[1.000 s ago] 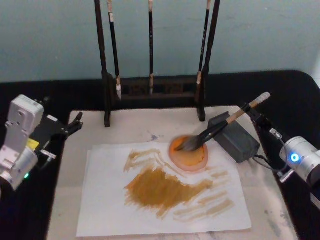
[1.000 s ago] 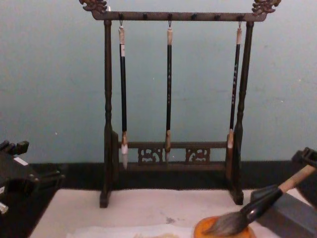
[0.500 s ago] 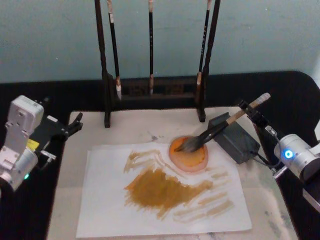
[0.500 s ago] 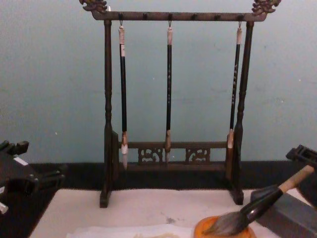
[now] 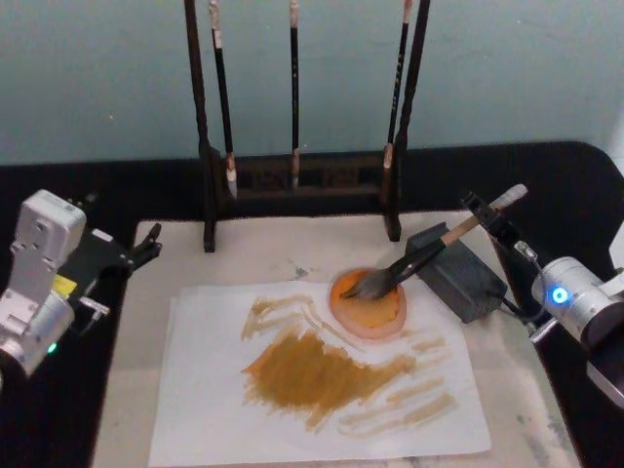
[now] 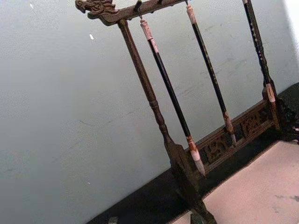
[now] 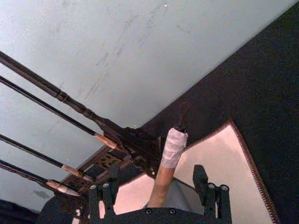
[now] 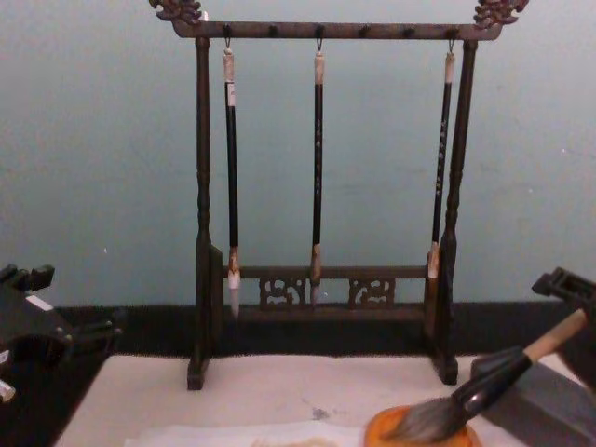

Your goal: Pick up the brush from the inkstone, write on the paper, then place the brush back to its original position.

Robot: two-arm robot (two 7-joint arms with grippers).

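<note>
The brush (image 5: 429, 252) lies slanted, its grey tuft (image 8: 424, 421) in a round orange dish (image 5: 370, 310) and its tan handle leaning over the dark grey inkstone block (image 5: 458, 275). My right gripper (image 5: 490, 219) is open at the handle's upper end. In the right wrist view its fingers (image 7: 100, 196) stand on either side of the handle (image 7: 164, 173) with gaps. The paper (image 5: 210, 390) lies in front, covered with yellow-brown strokes. My left gripper (image 5: 148, 244) rests open at the mat's left edge, away from all of these.
A dark wooden brush rack (image 5: 297, 175) stands at the back of the pale mat (image 5: 263, 249), with three slim black brushes (image 8: 318, 168) hanging from it. Black tablecloth surrounds the mat. A blue-grey wall is close behind the rack.
My right gripper has crept in toward the brush handle's upper end and now straddles it. The brush, the paper and my left arm have stayed in place.
</note>
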